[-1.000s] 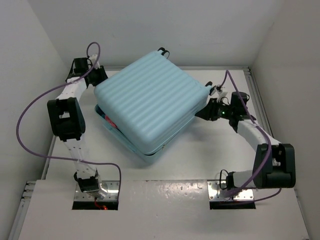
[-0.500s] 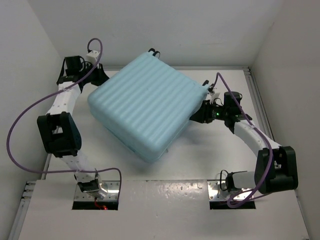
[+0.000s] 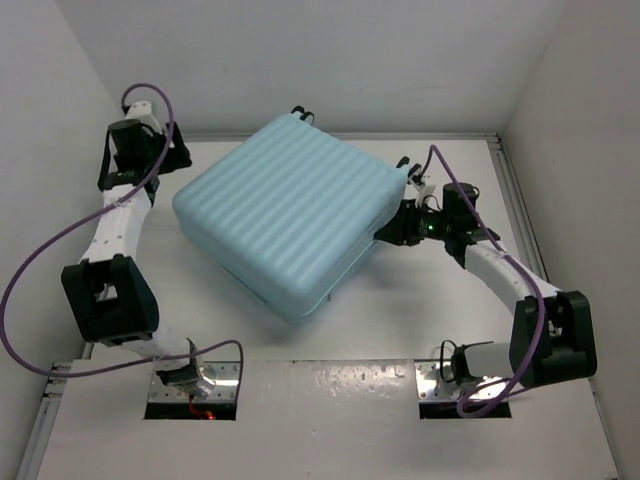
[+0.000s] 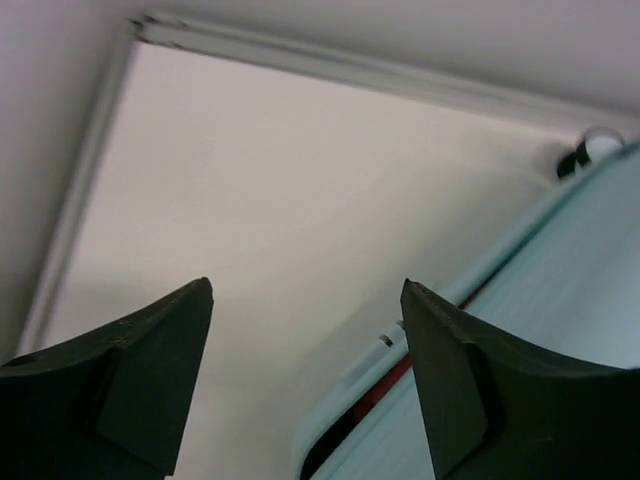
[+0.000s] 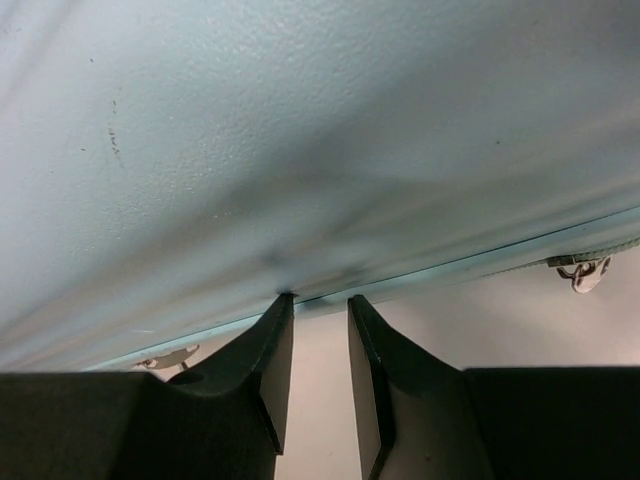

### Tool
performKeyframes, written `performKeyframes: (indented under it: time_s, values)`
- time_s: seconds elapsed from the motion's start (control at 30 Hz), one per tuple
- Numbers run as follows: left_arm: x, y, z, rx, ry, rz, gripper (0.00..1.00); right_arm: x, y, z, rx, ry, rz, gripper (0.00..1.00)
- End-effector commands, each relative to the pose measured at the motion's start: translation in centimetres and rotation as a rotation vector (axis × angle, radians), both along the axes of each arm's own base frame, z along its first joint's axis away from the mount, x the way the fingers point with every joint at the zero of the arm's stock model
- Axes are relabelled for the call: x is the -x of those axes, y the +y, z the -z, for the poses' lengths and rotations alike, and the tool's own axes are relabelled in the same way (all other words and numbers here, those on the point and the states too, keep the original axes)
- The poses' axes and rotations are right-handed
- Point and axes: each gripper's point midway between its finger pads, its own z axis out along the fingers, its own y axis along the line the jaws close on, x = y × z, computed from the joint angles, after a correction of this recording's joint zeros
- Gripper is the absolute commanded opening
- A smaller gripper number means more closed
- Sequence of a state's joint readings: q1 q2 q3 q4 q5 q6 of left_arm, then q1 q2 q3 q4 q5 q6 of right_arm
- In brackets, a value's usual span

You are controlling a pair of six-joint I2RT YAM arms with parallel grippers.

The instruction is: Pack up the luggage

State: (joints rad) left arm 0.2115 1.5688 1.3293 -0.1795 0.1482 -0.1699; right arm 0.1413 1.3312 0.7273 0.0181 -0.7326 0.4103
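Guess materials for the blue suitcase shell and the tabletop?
The luggage: likely hard moulded plastic; rigid ribs on top, fine pebbled matte skin with small scuffs in the right wrist view. The table: smooth white matte sheet, laminate or painted metal, cannot tell.

The claw (image 4: 305,290) stands wide apart with nothing between its dark fingers (image 4: 150,370), only bare white table (image 4: 280,180) ahead. Just right of the right finger lies the aqua case (image 4: 580,290), its halves slightly parted, something red (image 4: 385,385) showing in the gap. Far ahead-right, a small black wheel (image 4: 590,150).
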Motion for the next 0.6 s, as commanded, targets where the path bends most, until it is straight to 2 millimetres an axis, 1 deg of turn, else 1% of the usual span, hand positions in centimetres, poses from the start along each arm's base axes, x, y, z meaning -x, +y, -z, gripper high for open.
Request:
performKeyframes:
  time_s: [0.0, 0.03, 0.07, 0.1, 0.13, 0.17, 0.2, 0.23, 0.27, 0.3, 0.33, 0.37, 0.4, 0.43, 0.47, 0.5, 0.53, 0.57]
  values:
    - [2.9, 5.2, -9.9, -0.002, -0.25, -0.338, 0.82, -0.8, 1.9, -3.9, -0.081, -0.151, -0.049, 0.29]
    - [4.9, 6.6, -11.0, -0.022, -0.253, -0.415, 0.8, -0.5, 1.9, -3.9, -0.081, -0.16, -0.051, 0.29]
    - [6.0, 6.8, -11.0, -0.008, -0.237, -0.421, 0.78, -0.1, 1.9, -3.5, -0.082, -0.152, -0.057, 0.29]
    - [8.0, 7.8, -8.7, 0.009, -0.148, -0.435, 0.77, 0.1, 1.8, -3.5, -0.082, -0.158, -0.059, 0.29]
    - [9.0, 7.0, -8.0, 0.042, -0.114, -0.382, 0.71, 0.3, 1.7, -3.5, -0.082, -0.164, -0.055, 0.29]
    - [10.9, 6.7, -8.5, 0.053, -0.112, -0.376, 0.66, 0.7, 1.6, -2.8, -0.076, -0.153, -0.055, 0.29]
    - [13.0, 6.2, -5.5, 0.063, -0.004, -0.367, 0.61, 1.1, 1.9, -3.1, -0.078, -0.163, -0.066, 0.29]
    - [14.5, 6.4, -4.7, 0.078, 0.029, -0.365, 0.5, 1.1, 1.7, -2.9, -0.077, -0.155, -0.058, 0.29]
    - [16.1, 6.0, -4.6, 0.078, 0.042, -0.362, 0.44, 1.0, 1.6, -3.0, -0.077, -0.156, -0.055, 0.29]
    - [17.8, 5.4, -2.8, 0.096, 0.12, -0.353, 0.39, 1.0, 1.5, -3.0, -0.075, -0.157, -0.048, 0.29]
    - [19.0, 5.5, -1.4, 0.088, 0.173, -0.351, 0.28, 0.9, 1.5, -3.2, -0.073, -0.16, -0.045, 0.29]
    - [20.1, 5.0, -0.1, 0.098, 0.242, -0.344, 0.22, 0.7, 1.4, -3.2, -0.07, -0.159, -0.04, 0.29]
    - [20.8, 5.0, 1.2, 0.117, 0.295, -0.354, 0.16, 0.6, 1.6, -3.4, -0.072, -0.161, -0.042, 0.29]
    - [21.0, 3.9, 2.6, 0.159, 0.342, -0.292, 0.06, 0.5, 1.5, -3.5, -0.073, -0.163, -0.039, 0.29]
    - [21.6, 2.6, 4.2, 0.209, 0.413, -0.244, 0.0, 0.4, 1.5, -3.6, -0.076, -0.163, -0.037, 0.29]
    - [21.6, 0.8, 6.2, 0.302, 0.481, -0.171, 0.0, 0.1, 1.5, -3.9, -0.079, -0.178, -0.03, 0.29]
    - [21.5, -0.6, 6.9, 0.357, 0.48, -0.112, 0.0, 0.1, 1.6, -3.8, -0.079, -0.174, -0.033, 0.29]
    - [21.1, -1.3, 7.0, 0.387, 0.463, -0.071, 0.0, 0.0, 1.6, -4.1, -0.08, -0.182, -0.034, 0.29]
